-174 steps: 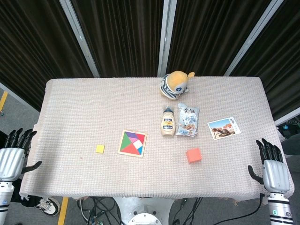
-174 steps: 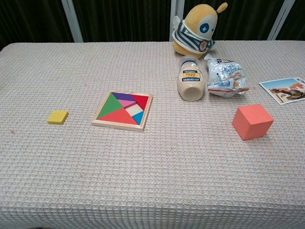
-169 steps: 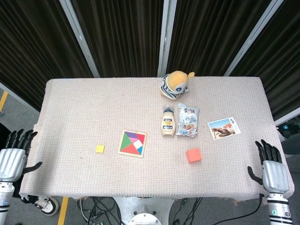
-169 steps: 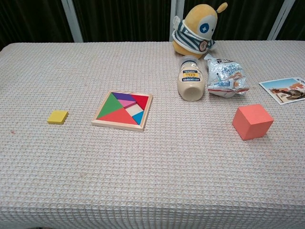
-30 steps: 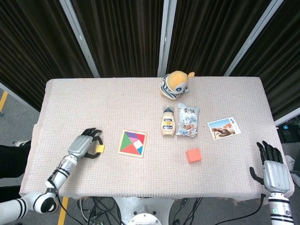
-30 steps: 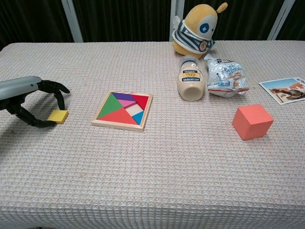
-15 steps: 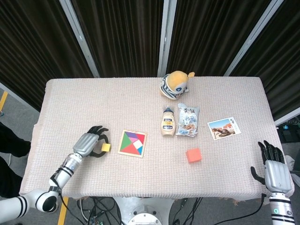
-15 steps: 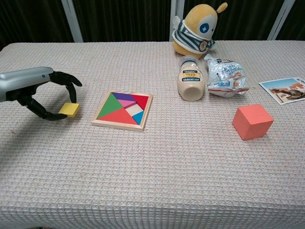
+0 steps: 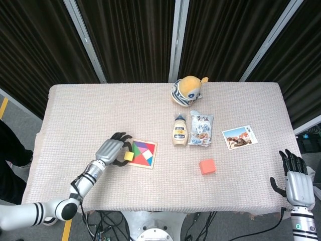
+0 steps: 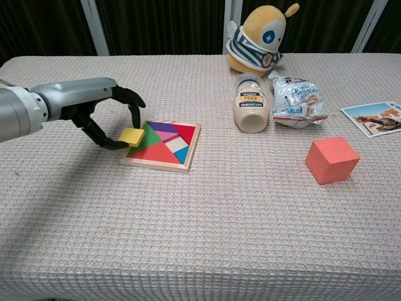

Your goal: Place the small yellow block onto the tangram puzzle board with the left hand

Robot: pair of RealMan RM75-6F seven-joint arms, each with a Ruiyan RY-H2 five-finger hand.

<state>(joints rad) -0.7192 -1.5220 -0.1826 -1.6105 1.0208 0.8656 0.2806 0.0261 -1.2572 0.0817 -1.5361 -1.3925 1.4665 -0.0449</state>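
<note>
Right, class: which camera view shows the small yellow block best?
The chest view: the small yellow block appears large, pinched by the left hand at the tangram board's edge. In the head view it is tiny.

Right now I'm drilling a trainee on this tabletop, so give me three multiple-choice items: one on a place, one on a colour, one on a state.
1. Where is the small yellow block?
A. at the tangram puzzle board's left edge
B. beside the postcard
C. on the plush toy

2. What colour is the cube near the table's right side?
A. blue
B. orange-red
C. green

3. How does the mayonnaise bottle lie?
A. upright
B. on its side
C. inside the snack bag

Answers:
1 A, the left hand holds it there in its fingers.
2 B, its faces are orange-red.
3 B, its label faces up.
</note>
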